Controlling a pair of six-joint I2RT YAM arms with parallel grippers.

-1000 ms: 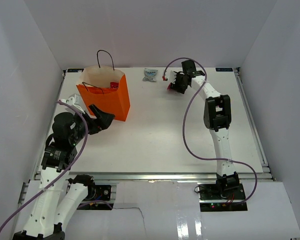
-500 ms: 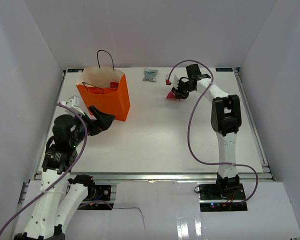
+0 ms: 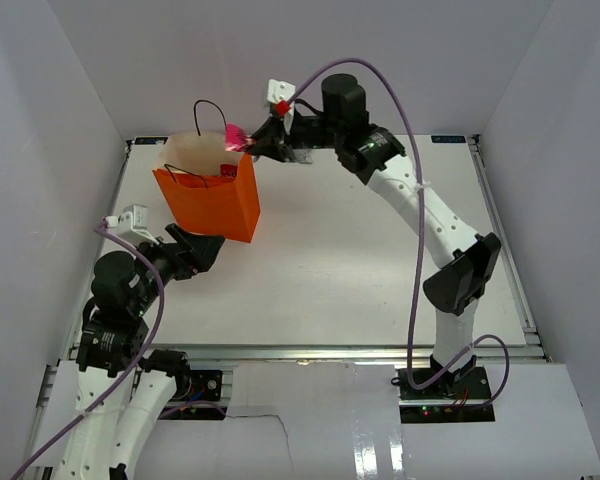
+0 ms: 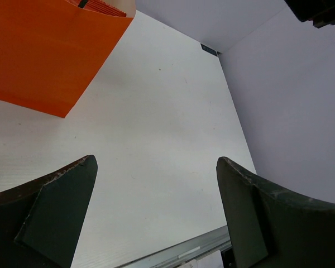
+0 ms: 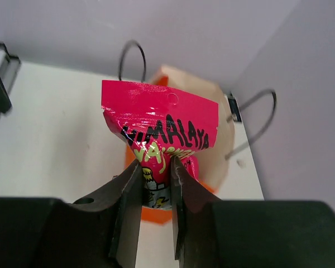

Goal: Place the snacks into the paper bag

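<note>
The orange paper bag (image 3: 208, 200) stands upright at the table's far left, mouth open, black loop handles up. My right gripper (image 3: 250, 140) is shut on a magenta packet (image 3: 236, 135) and holds it in the air over the bag's right rim. In the right wrist view the magenta packet (image 5: 159, 125) with black lettering sits pinched between the fingers (image 5: 128, 195), with the bag's open mouth (image 5: 223, 139) below it. My left gripper (image 3: 205, 248) is open and empty just in front of the bag; the left wrist view shows the bag's orange wall (image 4: 39, 50).
The pale blue packet seen earlier at the table's back is partly hidden behind the right arm. White walls enclose the table on three sides. The right arm's cable (image 3: 415, 250) loops over the table's right half.
My right gripper lifted the magenta packet from the far middle of the table and swung left with it to above the bag's mouth. The left arm shifted slightly nearer.
</note>
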